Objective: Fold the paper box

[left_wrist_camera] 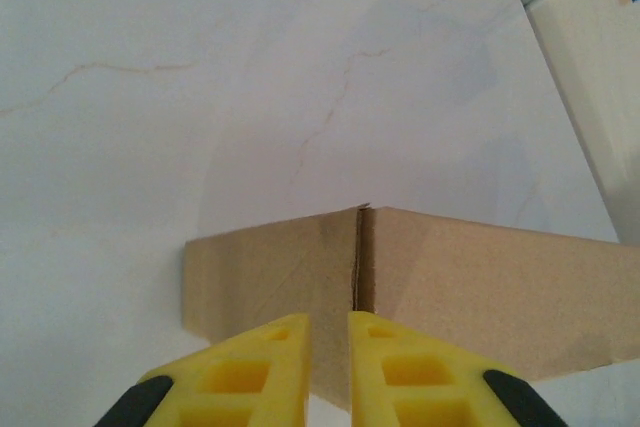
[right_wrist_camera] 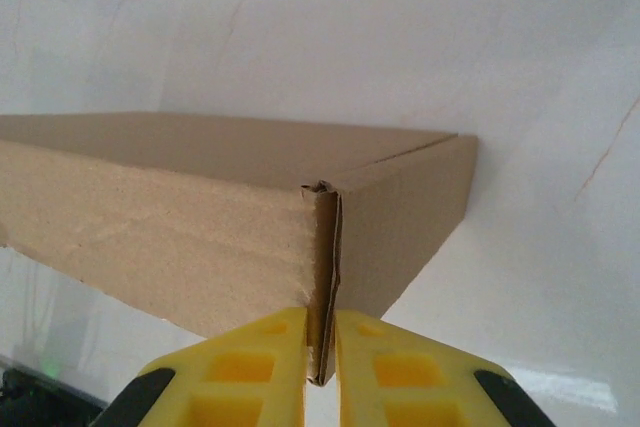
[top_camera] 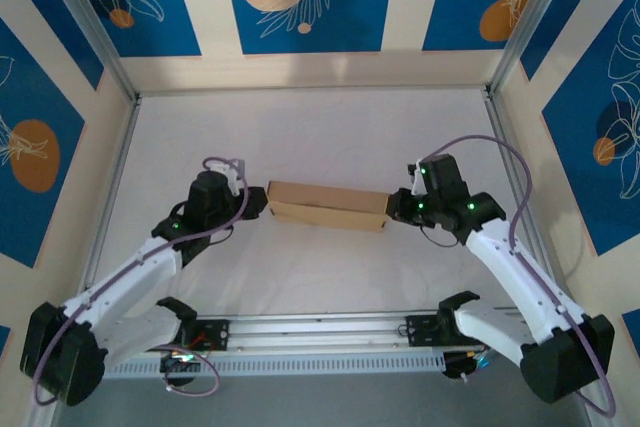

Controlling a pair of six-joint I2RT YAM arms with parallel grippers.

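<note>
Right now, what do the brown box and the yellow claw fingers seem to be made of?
The paper box looks like plain brown cardboard, matte, with a fibrous speckle and a frayed corner edge. The right claw has fingers that look like moulded yellow plastic, smooth, with hollow pockets.

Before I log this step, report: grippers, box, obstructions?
Left gripper shut on paper box corner. Right gripper shut on opposite corner. Box folded closed. Nothing blocking.
</note>
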